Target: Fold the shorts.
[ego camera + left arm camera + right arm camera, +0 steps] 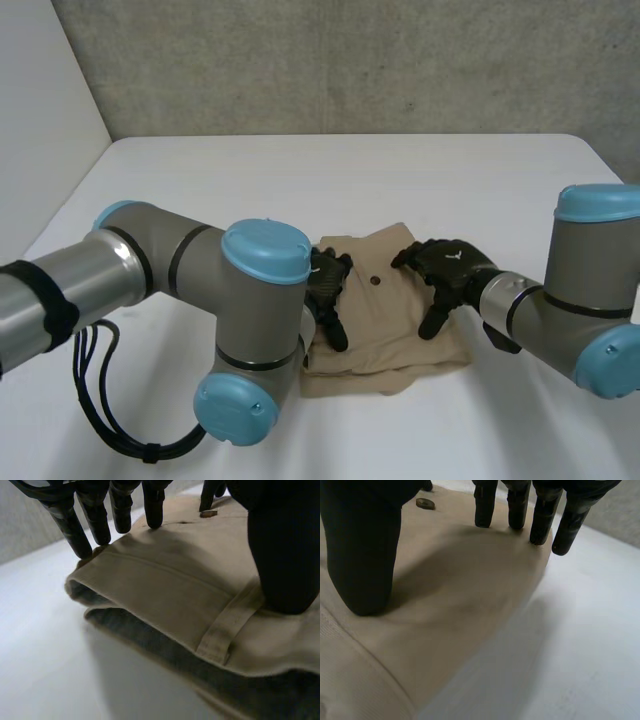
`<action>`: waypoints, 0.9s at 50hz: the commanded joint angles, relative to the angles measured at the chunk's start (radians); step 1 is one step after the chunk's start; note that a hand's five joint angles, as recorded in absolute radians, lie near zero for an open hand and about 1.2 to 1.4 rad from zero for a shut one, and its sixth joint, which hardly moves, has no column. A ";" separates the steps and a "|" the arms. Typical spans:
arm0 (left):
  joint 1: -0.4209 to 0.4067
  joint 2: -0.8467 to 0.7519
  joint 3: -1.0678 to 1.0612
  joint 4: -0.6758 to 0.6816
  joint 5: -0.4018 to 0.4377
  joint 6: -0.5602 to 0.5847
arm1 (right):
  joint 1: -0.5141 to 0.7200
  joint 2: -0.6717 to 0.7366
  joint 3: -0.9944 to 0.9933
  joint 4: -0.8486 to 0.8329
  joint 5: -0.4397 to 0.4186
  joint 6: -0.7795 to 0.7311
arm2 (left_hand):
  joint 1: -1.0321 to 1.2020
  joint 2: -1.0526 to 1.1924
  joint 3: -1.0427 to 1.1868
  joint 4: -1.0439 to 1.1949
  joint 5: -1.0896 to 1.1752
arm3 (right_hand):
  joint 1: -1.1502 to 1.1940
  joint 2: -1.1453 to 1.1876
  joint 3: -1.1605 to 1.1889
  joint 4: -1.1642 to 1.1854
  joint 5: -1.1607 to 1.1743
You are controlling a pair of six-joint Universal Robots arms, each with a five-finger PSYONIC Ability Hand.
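My left hand point(328, 290) and right hand point(445, 270), fingers straight and grasping nothing, flattened the folded shorts point(385, 325); next, probably lift clear.

The left robot hand point(327, 288) lies flat, fingers straight, pressing the left half of the shorts point(385, 330). The right robot hand point(448, 268) presses their right half likewise, thumb down. The left arm point(180, 262) and the right arm point(590, 300) bend inward toward the shorts.

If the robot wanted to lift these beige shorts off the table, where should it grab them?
Probably the layered waistband edge beside the left robot hand, near the belt loop. There the shorts' layers gape slightly above the table, so the hand could slip under from that outer side and pinch. The side under the right robot hand lies flat, offering less to catch.
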 commanded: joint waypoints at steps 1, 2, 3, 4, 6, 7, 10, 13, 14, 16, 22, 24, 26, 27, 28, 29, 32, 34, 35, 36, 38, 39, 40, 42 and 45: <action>0.009 0.014 -0.014 -0.009 -0.002 0.004 | 0.007 0.018 -0.018 -0.001 0.037 -0.124 | -0.018 -0.031 -0.040 -0.030 -0.047 | -0.029 -0.048 -0.039 -0.063 -0.079; 0.009 0.017 -0.011 -0.009 -0.001 0.004 | 0.014 0.009 -0.022 0.001 0.054 -0.141 | -0.018 -0.031 -0.040 -0.030 -0.047 | -0.029 -0.048 -0.039 -0.063 -0.079; 0.011 0.034 -0.005 -0.010 0.002 0.005 | 0.015 0.003 -0.027 0.002 0.066 -0.146 | -0.018 -0.031 -0.040 -0.030 -0.047 | -0.029 -0.048 -0.039 -0.063 -0.079; 0.011 0.049 -0.003 -0.010 0.004 0.007 | 0.015 -0.007 -0.032 0.002 0.076 -0.149 | -0.018 -0.031 -0.040 -0.030 -0.047 | -0.029 -0.048 -0.039 -0.063 -0.079; 0.014 0.109 -0.002 -0.010 0.006 0.008 | 0.017 -0.049 -0.054 0.002 0.108 -0.146 | -0.018 -0.031 -0.040 -0.030 -0.047 | -0.029 -0.048 -0.039 -0.063 -0.079; 0.014 0.134 -0.002 -0.010 0.006 0.011 | 0.021 -0.069 -0.061 0.002 0.117 -0.143 | -0.018 -0.031 -0.040 -0.030 -0.047 | -0.029 -0.048 -0.039 -0.063 -0.079; 0.016 0.216 -0.002 -0.009 0.006 0.027 | 0.041 -0.161 -0.087 -0.001 0.149 -0.126 | -0.018 -0.031 -0.040 -0.030 -0.047 | -0.029 -0.048 -0.039 -0.063 -0.079; 0.026 0.299 -0.008 -0.009 0.004 0.039 | 0.052 -0.227 -0.116 -0.005 0.178 -0.094 | -0.018 -0.031 -0.040 -0.030 -0.047 | -0.029 -0.048 -0.039 -0.063 -0.079; 0.046 0.359 -0.011 -0.010 0.004 0.047 | 0.051 -0.264 -0.137 -0.005 0.210 -0.054 | -0.018 -0.031 -0.040 -0.030 -0.047 | -0.029 -0.048 -0.039 -0.063 -0.079; 0.077 0.422 -0.018 -0.013 0.004 0.048 | 0.052 -0.304 -0.159 -0.005 0.255 -0.008 | -0.018 -0.031 -0.040 -0.030 -0.047 | -0.029 -0.048 -0.039 -0.063 -0.079; 0.251 0.637 -0.028 -0.130 0.004 0.048 | 0.040 -0.430 -0.231 0.082 0.484 0.043 | -0.018 -0.031 -0.040 -0.030 -0.047 | -0.029 -0.048 -0.039 -0.063 -0.079; 0.282 0.664 -0.022 -0.174 0.007 0.050 | 0.040 -0.433 -0.252 0.135 0.488 0.043 | -0.018 -0.031 -0.040 -0.030 -0.047 | -0.029 -0.048 -0.039 -0.063 -0.079; 0.325 0.697 -0.019 -0.229 0.024 0.048 | 0.046 -0.433 -0.280 0.203 0.478 0.048 | -0.018 -0.031 -0.040 -0.030 -0.047 | -0.029 -0.048 -0.039 -0.063 -0.079; 0.335 0.701 -0.019 -0.242 0.032 0.048 | 0.046 -0.433 -0.286 0.218 0.473 0.049 | -0.018 -0.031 -0.040 -0.030 -0.047 | -0.029 -0.048 -0.039 -0.063 -0.079; 0.345 0.706 -0.022 -0.254 0.042 0.047 | 0.050 -0.433 -0.297 0.240 0.466 0.049 | -0.018 -0.031 -0.040 -0.030 -0.047 | -0.029 -0.048 -0.039 -0.063 -0.079; 0.357 0.711 -0.028 -0.270 0.070 0.045 | 0.050 -0.433 -0.300 0.245 0.464 0.049 | -0.018 -0.031 -0.040 -0.030 -0.047 | -0.029 -0.048 -0.039 -0.063 -0.079; 0.370 0.717 -0.031 -0.285 0.119 0.041 | 0.046 -0.432 -0.308 0.245 0.458 0.048 | -0.018 -0.031 -0.040 -0.030 -0.047 | -0.029 -0.048 -0.039 -0.063 -0.079; 0.374 0.717 -0.031 -0.288 0.153 0.034 | 0.044 -0.433 -0.308 0.245 0.455 0.049 | -0.018 -0.031 -0.040 -0.030 -0.047 | -0.029 -0.048 -0.039 -0.063 -0.079; 0.373 0.717 -0.032 -0.288 0.157 0.033 | 0.044 -0.433 -0.308 0.246 0.453 0.048 | -0.018 -0.031 -0.040 -0.030 -0.047 | -0.029 -0.048 -0.039 -0.063 -0.079; 0.371 0.717 -0.035 -0.288 0.163 0.027 | 0.044 -0.433 -0.306 0.248 0.449 0.048 | -0.018 -0.031 -0.040 -0.030 -0.047 | -0.029 -0.048 -0.039 -0.063 -0.079; 0.370 0.717 -0.041 -0.288 0.165 0.019 | 0.044 -0.433 -0.299 0.246 0.439 0.048 | -0.018 -0.031 -0.040 -0.030 -0.047 | -0.029 -0.048 -0.039 -0.063 -0.079; 0.370 0.717 -0.045 -0.288 0.165 0.015 | 0.044 -0.433 -0.295 0.245 0.432 0.046 | -0.018 -0.031 -0.040 -0.030 -0.047 | -0.029 -0.048 -0.039 -0.063 -0.079; 0.368 0.717 -0.052 -0.288 0.168 0.008 | 0.044 -0.432 -0.289 0.243 0.404 0.038 | -0.018 -0.031 -0.040 -0.030 -0.047 | -0.029 -0.048 -0.039 -0.063 -0.079; 0.365 0.717 -0.060 -0.287 0.170 0.001 | 0.043 -0.432 -0.286 0.243 0.369 0.031 | -0.018 -0.031 -0.040 -0.030 -0.047 | -0.029 -0.048 -0.039 -0.063 -0.079; 0.364 0.721 -0.078 -0.285 0.170 -0.004 | 0.040 -0.429 -0.268 0.245 0.286 0.026 | -0.018 -0.031 -0.040 -0.030 -0.047 | -0.029 -0.048 -0.039 -0.063 -0.079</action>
